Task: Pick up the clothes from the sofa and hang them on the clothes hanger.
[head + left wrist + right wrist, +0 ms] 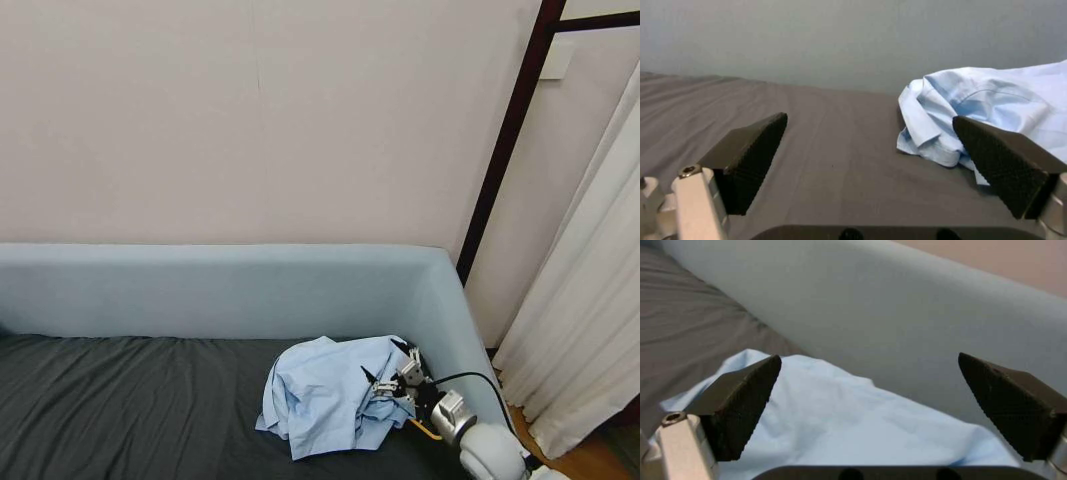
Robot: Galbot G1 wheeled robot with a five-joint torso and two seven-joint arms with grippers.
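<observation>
A crumpled light blue shirt (325,392) lies on the sofa's dark seat (130,410), near the right armrest. My right gripper (398,380) hovers at the shirt's right edge, open. In the right wrist view its fingers (740,405) spread wide just above the blue cloth (860,430), with nothing between them. In the left wrist view my left gripper (869,125) is also open, low over the dark seat, with the shirt (980,107) a short way ahead and to one side. A dark rack pole (505,140) stands behind the sofa's right end.
The pale blue sofa back (220,290) and right armrest (455,330) wall in the seat. A white curtain (590,320) hangs at the far right beside the pole. The seat left of the shirt is bare dark fabric.
</observation>
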